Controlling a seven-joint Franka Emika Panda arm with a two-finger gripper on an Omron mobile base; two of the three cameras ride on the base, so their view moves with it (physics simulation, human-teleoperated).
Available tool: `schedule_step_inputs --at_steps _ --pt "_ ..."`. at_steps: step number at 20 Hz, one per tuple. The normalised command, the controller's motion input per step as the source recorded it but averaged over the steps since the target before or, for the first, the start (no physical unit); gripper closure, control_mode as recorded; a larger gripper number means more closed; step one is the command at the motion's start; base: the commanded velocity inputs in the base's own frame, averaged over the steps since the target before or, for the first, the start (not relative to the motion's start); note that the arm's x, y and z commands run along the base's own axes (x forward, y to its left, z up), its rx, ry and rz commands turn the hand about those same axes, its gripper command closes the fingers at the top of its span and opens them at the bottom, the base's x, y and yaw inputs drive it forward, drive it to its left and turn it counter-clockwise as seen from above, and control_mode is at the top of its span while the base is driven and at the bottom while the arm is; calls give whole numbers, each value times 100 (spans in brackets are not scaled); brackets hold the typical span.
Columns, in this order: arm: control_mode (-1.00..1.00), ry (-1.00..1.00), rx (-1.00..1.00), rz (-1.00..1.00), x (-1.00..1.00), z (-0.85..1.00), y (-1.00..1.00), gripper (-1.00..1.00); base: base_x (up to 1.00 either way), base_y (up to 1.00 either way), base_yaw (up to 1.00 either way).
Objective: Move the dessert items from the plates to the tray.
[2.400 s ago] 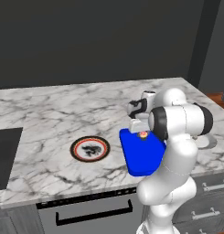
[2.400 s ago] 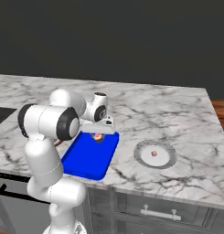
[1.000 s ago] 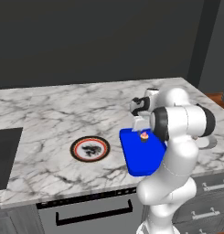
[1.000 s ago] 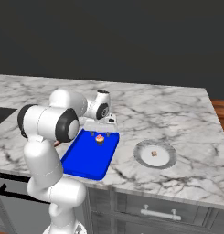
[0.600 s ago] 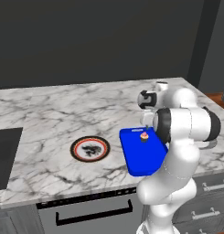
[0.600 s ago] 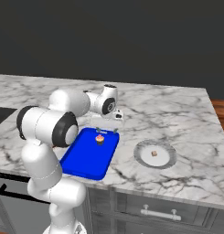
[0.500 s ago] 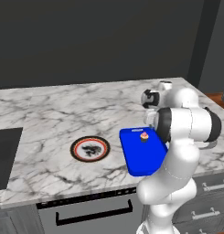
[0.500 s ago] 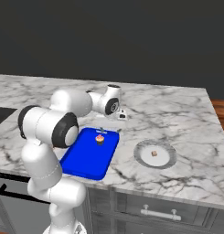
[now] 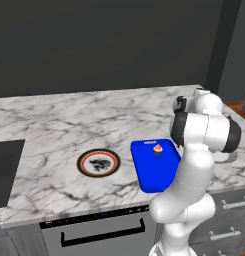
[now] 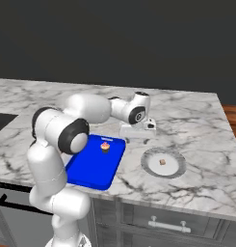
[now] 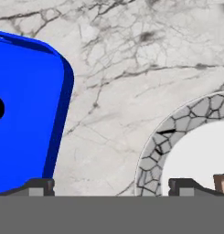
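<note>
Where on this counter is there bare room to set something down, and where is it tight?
Bare marble runs along the back wall and between the patterned plate and the blue tray. The tray itself is free apart from the cupcake. It is tight between the tray and the pale plate, where the gripper hangs.

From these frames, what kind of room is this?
Most likely a kitchen, and a rendered one: a marble counter with drawers below, a dark cooktop set into it, and an oven handle under the front edge.

Two rear base views, shared tray (image 9: 155, 170); close hand view.
</note>
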Motion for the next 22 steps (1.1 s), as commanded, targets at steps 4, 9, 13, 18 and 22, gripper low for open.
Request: schedule_step_inputs --at_steps 4,9,13,18,22 --pt "-100 0 0 -3 0 0 -76 -100 0 0 0" --pt "-100 0 0 -11 0 0 -68 -100 0 0 0" --pt "-100 0 0 -11 -2 0 -49 -100 0 0 0" --pt "-100 0 0 -2 -12 -4 -4 -100 0 0 0" --pt "-100 0 0 -1 0 -31 0 -100 0 0 0"
